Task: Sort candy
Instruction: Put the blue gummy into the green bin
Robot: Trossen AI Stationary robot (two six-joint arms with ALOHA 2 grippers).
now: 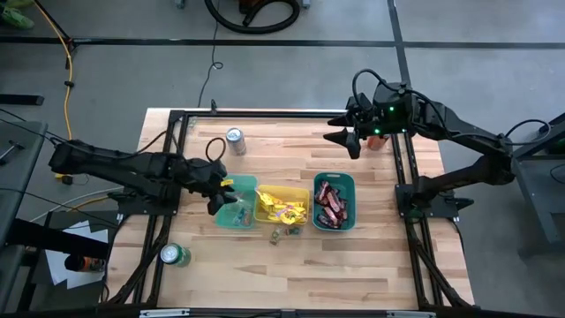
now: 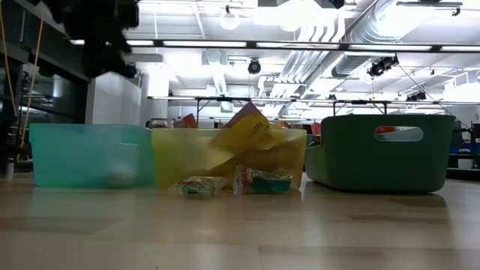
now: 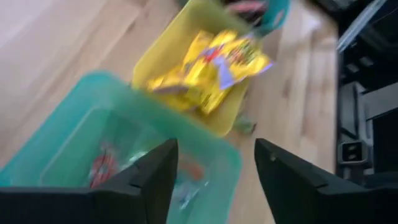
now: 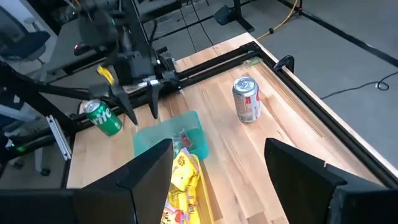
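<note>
Three bins stand in a row mid-table: a teal bin (image 1: pixel 237 212) with tiny mixed-colour pieces (image 3: pixel 102 168), a yellow bin (image 1: pixel 281 205) with yellow packets (image 3: pixel 208 68), and a green bin (image 1: pixel 334 201) with dark brown-and-red bars (image 1: pixel 330 203). Two small wrapped pieces (image 1: pixel 284 232) lie on the table in front of the yellow bin, also in the low view (image 2: pixel 229 183). My left gripper (image 1: pixel 221 196) is open and empty above the teal bin's left part. My right gripper (image 1: pixel 346 141) is open and empty, raised over the far right of the table.
A silver and red can (image 1: pixel 235 140) stands at the far left-centre. A green can (image 1: pixel 175 255) stands at the near left. Black frame rails (image 1: pixel 404 168) run along the table's sides and far edge. Bare wood lies near the front edge.
</note>
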